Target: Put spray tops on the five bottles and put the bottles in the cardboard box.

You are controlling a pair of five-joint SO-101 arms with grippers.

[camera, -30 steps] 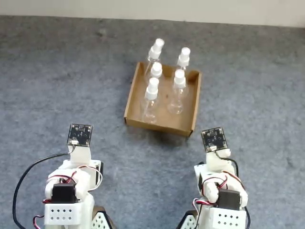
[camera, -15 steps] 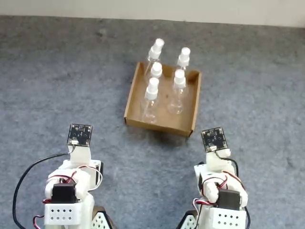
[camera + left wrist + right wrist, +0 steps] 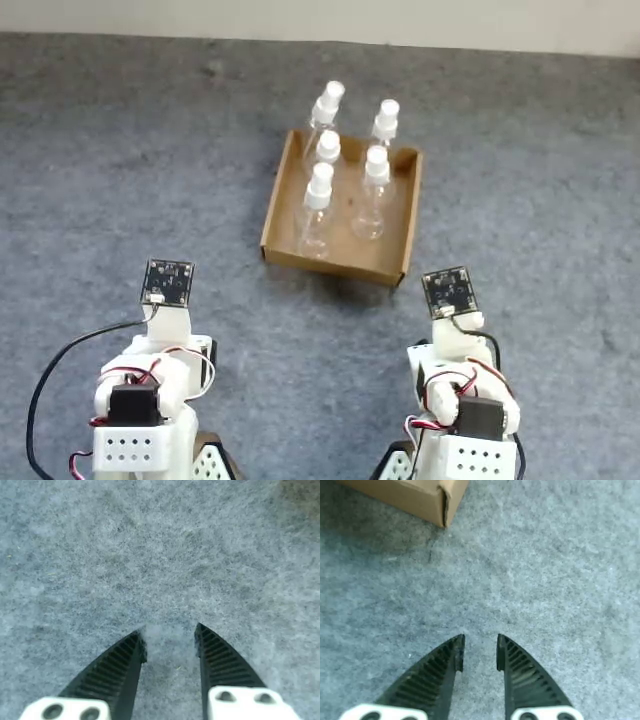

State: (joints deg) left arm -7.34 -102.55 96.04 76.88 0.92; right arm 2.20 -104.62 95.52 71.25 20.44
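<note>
Both my arms sat folded back, well short of the shallow brown cardboard box (image 3: 332, 262). The left gripper (image 3: 170, 636) was slightly parted and the right gripper (image 3: 480, 652) narrowly parted, both over grey carpet (image 3: 120, 180). Three clear white-topped spray bottles (image 3: 318, 205) stood inside; whether two at its far wall did, I couldn't tell.

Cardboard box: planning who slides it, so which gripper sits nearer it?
Right. The right gripper hangs just off a near corner of the cardboard box; the left gripper sits farther away, over carpet.
</note>
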